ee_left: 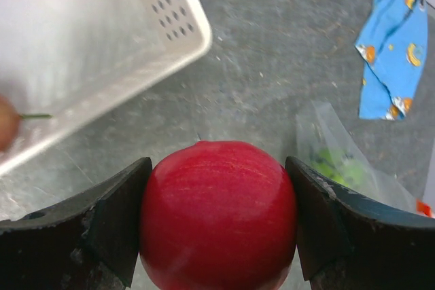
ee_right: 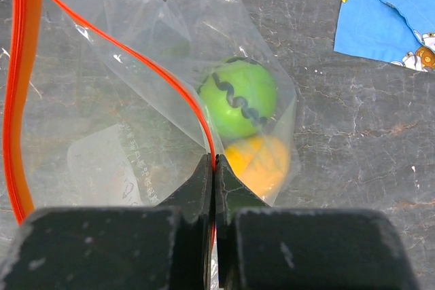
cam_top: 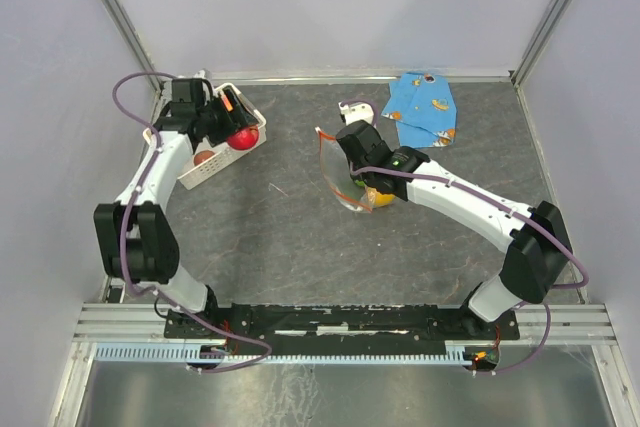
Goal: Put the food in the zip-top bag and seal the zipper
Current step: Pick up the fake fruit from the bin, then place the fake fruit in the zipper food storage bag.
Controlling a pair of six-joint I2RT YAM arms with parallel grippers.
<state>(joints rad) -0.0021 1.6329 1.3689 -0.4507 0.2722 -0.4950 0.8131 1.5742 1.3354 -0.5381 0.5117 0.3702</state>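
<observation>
My left gripper (cam_top: 240, 135) is shut on the red fruit (ee_left: 217, 215), held just above the right end of the white lattice basket (cam_top: 210, 167). The peach-pink fruit (cam_top: 204, 158) lies in the basket. My right gripper (ee_right: 215, 162) is shut on the red-orange zipper (ee_right: 115, 49) of the clear zip-top bag (ee_right: 102, 140), holding its mouth open mid-table. The striped bright green fruit (ee_right: 238, 98) and the orange fruit (ee_right: 262, 161) lie inside the bag. The bag also shows in the left wrist view (ee_left: 340, 161).
A blue patterned cloth (cam_top: 422, 107) lies at the back right. Grey walls close the table at the back and sides.
</observation>
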